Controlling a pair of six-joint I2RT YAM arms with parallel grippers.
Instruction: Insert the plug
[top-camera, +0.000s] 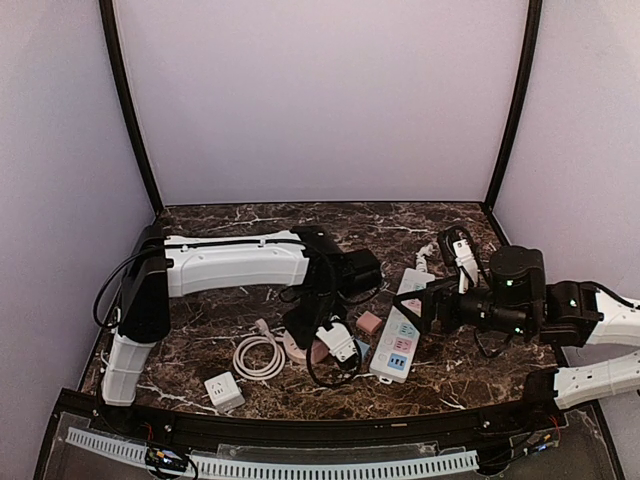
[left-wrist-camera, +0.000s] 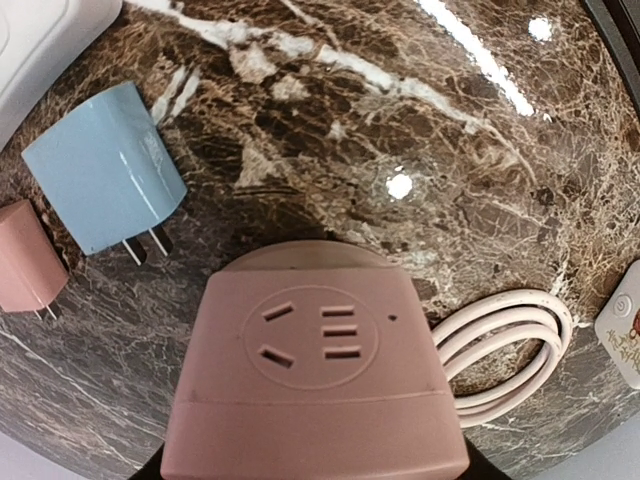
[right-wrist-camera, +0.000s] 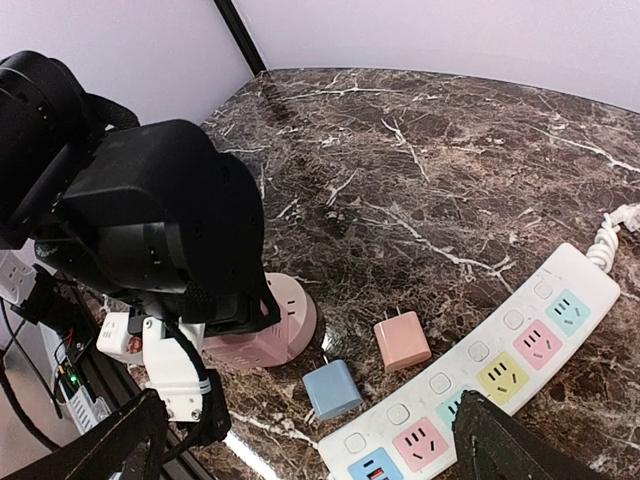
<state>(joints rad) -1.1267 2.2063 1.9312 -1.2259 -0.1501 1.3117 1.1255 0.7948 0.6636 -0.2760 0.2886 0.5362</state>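
Observation:
A pink round socket (left-wrist-camera: 315, 360) sits on the marble, and my left gripper (top-camera: 315, 338) is shut on it from above, as the right wrist view also shows. Just beside the pink round socket (right-wrist-camera: 285, 325) lie two loose plugs, a blue plug (right-wrist-camera: 332, 388) and a pink plug (right-wrist-camera: 402, 340), both flat on the table with their prongs showing. In the left wrist view the blue plug (left-wrist-camera: 105, 165) and pink plug (left-wrist-camera: 28, 260) are to the left of the socket. My right gripper (right-wrist-camera: 310, 447) hangs open over the white power strip (right-wrist-camera: 500, 360), with nothing between its fingers.
A coiled white cable (top-camera: 258, 357) lies left of the socket, and a white cube adapter (top-camera: 224, 390) sits near the front edge. The power strip (top-camera: 400, 335) runs diagonally at centre right, its cord (top-camera: 450, 250) trailing to the back. Booth walls enclose the table.

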